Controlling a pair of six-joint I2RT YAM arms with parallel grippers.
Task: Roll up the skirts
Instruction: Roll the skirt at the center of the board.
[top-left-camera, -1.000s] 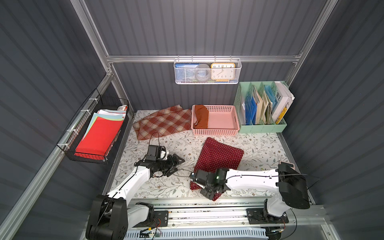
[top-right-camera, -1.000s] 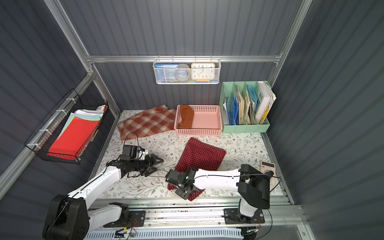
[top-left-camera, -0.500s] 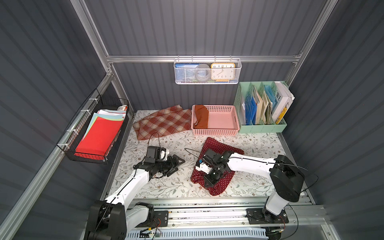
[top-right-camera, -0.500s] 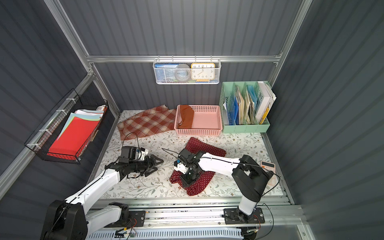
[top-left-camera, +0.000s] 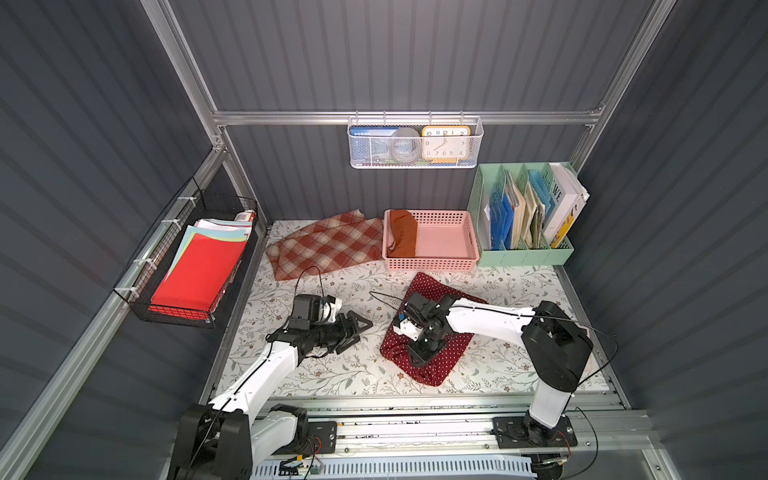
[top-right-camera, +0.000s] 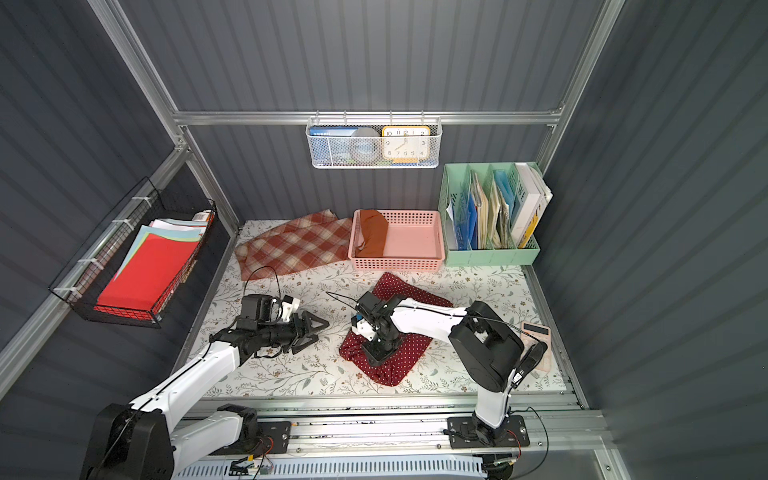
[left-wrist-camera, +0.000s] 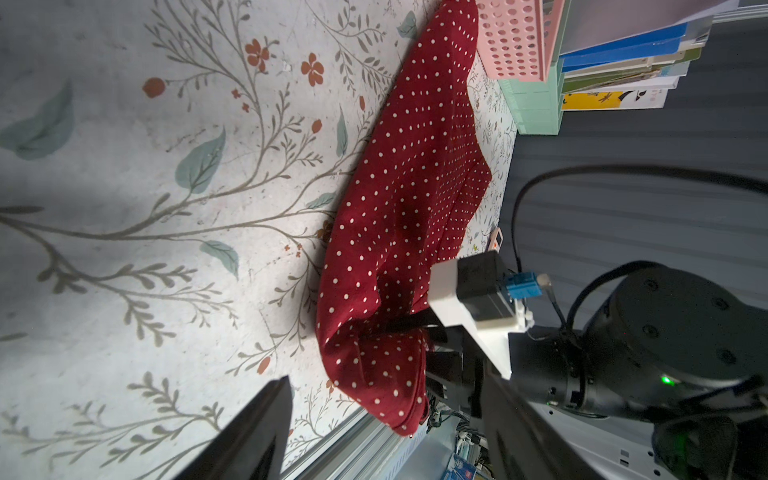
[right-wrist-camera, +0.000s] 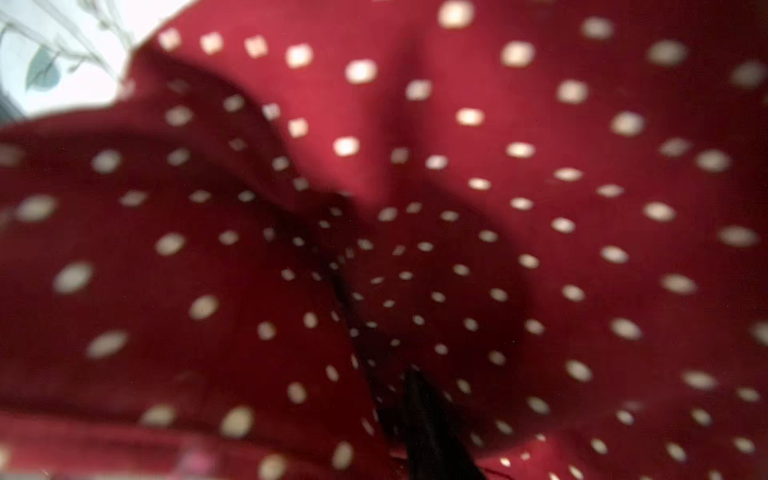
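The dark red cloth skirt with small white polka dots (top-left-camera: 434, 370) lies on the floral-printed worktop (top-left-camera: 332, 374), in front of the pink perforated plastic basket (top-left-camera: 432, 264). Its front-left part is bunched into a loose fold. The right gripper (top-left-camera: 420, 353) is pressed down into that fold, and the cloth hides its tips, so I cannot tell whether its jaws are clamped on fabric or parted. The left gripper (top-left-camera: 360, 332) hovers near the skirt's left edge, its jaws apart and empty.

The skirt looks thin, light and limp. It will probably sag, crease and spring out of a roll once released. The best hold is likely the doubled fold edge, pinching every layer, while the other gripper pins the free end flat.

The red-and-cream plaid cloth skirt (top-left-camera: 328, 249) lies spread at the back, and the plain rust-orange skirt (top-left-camera: 403, 239) sits in the basket.
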